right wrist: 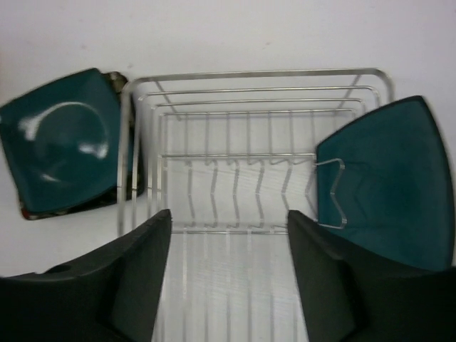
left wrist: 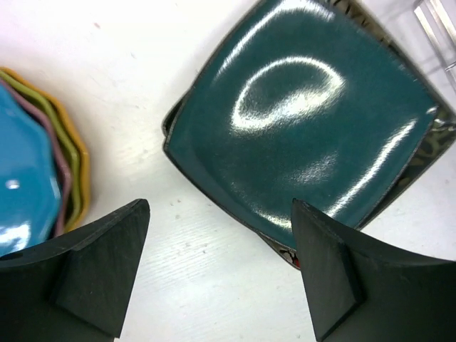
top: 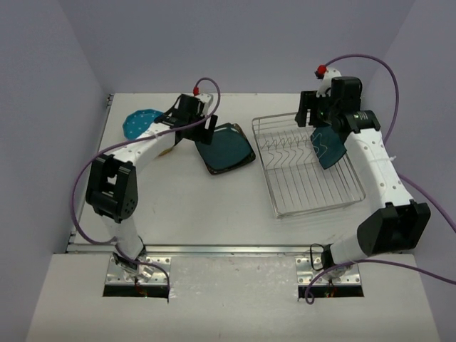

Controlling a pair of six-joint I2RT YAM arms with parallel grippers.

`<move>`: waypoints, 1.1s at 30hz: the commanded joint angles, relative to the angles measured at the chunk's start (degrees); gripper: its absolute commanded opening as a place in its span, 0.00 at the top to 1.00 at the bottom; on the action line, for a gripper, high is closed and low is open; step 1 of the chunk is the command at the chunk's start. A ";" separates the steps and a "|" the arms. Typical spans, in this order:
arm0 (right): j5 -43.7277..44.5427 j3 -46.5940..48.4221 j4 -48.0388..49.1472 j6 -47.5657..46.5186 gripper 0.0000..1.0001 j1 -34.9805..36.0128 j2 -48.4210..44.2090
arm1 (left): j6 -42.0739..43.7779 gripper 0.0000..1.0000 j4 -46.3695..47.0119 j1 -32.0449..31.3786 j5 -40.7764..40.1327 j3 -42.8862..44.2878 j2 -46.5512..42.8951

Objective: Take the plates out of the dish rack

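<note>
A dark teal rounded-square plate (top: 226,147) (left wrist: 306,121) lies on the table on top of a black floral plate (left wrist: 432,139). My left gripper (top: 204,130) (left wrist: 221,271) hovers open at its near-left edge, with that edge and bare table showing between the fingers. A stack of round scalloped plates (top: 141,122) (left wrist: 28,171), blue on top, sits further left. In the dish rack (top: 306,167) (right wrist: 256,78), another dark teal plate (top: 328,146) (right wrist: 392,185) leans at the right end. My right gripper (top: 311,120) (right wrist: 228,271) is open above the rack's dividers, left of that plate and holding nothing.
The rack's V-shaped dividers (right wrist: 235,185) stand in a row between my right fingers and the leaning plate. Purple walls close in the table at the back and both sides. The table's metal front rail (top: 214,249) runs along the near edge.
</note>
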 commanded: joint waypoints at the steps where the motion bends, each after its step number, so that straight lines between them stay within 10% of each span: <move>1: 9.23 7.27 -0.06 -9.34 0.39 -6.27 3.39 | 3.78 0.22 5.18 -1.77 -3.02 -1.38 -9.90; 18: 4.75 19.52 -9.33 -18.14 0.39 -18.03 22.90 | 4.40 0.15 5.54 -5.82 -5.35 -9.95 -19.39; 33: 5.83 22.20 -9.47 -17.89 0.97 -19.27 30.26 | 3.96 0.13 5.62 -5.91 -4.95 -10.61 -19.22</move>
